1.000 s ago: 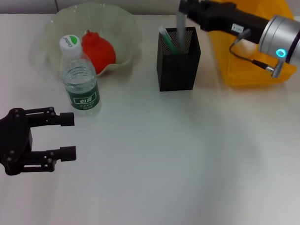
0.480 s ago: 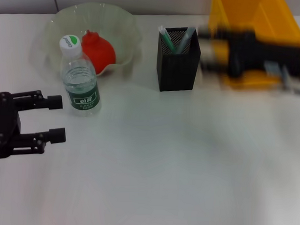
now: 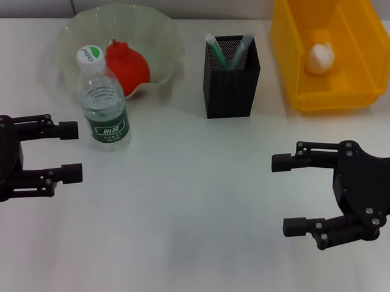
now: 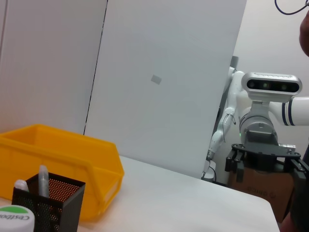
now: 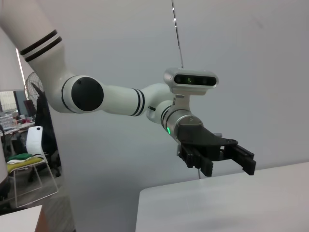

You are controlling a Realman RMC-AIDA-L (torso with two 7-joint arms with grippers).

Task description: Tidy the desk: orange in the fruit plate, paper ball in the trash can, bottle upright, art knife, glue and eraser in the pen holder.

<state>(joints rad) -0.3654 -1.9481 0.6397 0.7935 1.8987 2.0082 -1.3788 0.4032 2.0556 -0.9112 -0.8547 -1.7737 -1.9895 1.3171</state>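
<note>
The orange [image 3: 128,68] lies in the translucent fruit plate [image 3: 165,39] at the back left. In front of it the bottle [image 3: 104,105] stands upright with its green-white cap [image 4: 13,216] on. The black mesh pen holder [image 3: 231,80] holds two slim sticks, one green and one grey-green; I cannot see the eraser. The paper ball [image 3: 320,56] rests in the yellow trash can [image 3: 372,37]. My left gripper [image 3: 77,152] hovers open and empty just left of the bottle. My right gripper [image 3: 280,194] is open and empty at the near right.
From the left wrist view I see the yellow bin [image 4: 63,159], the pen holder [image 4: 48,203] and the right gripper [image 4: 261,159] far off. The right wrist view shows the left gripper [image 5: 219,157] above the white table [image 5: 231,203].
The right arm withdrew from above the pen holder to the near right of the table, leaving the grey-green stick in the holder. The left gripper drifted slightly left and back.
</note>
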